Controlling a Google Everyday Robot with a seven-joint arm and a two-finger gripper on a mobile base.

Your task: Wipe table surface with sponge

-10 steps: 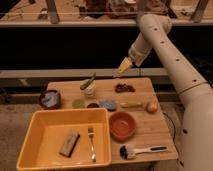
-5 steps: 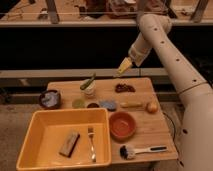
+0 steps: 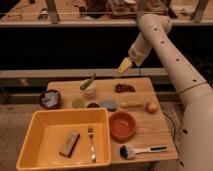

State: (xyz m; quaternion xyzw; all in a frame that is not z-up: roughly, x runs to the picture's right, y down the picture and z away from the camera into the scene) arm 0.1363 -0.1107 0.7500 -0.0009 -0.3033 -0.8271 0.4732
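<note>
The sponge (image 3: 107, 104), a small blue-grey pad, lies flat near the middle of the wooden table surface (image 3: 151, 131), just behind the orange bowl (image 3: 122, 125). My gripper (image 3: 125, 65) hangs in the air above the table's far edge, its yellowish fingers pointing down and to the left. It stands open with nothing between its fingers. It is well above the sponge and behind it, a little to the right. The white arm (image 3: 167, 50) reaches in from the right side.
A big yellow tub (image 3: 30, 145) at front left holds a brown block (image 3: 69, 143) and a fork (image 3: 91, 142). A dark bowl with a rag (image 3: 50, 98), a cup (image 3: 89, 87), dark red food (image 3: 125, 88), a round fruit (image 3: 152, 106) and a brush (image 3: 142, 150) also sit on the table.
</note>
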